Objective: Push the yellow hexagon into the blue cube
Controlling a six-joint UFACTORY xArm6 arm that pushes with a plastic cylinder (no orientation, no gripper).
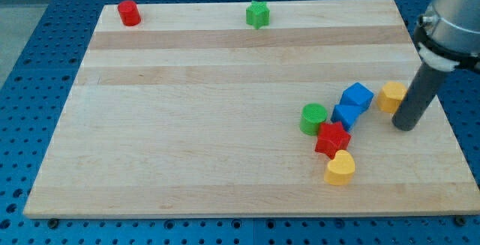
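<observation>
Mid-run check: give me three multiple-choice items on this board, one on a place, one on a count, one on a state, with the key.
1. Where is the yellow hexagon block?
A. view's top left
B. view's right, beside my tip
C. view's bottom left

2. How many blue blocks show?
A. one
B. two
C. four

3. Does the yellow hexagon touch the blue cube?
A. yes, pressed together
B. no, wood shows between
C. it sits on top

Key: 1 B, it lies just left of the rod. 2 B, the cube and a second blue block below it. 3 B, a strip of wooden board separates them.

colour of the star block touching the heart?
Red. The red star sits just above the yellow heart, clearest in the camera view.
</observation>
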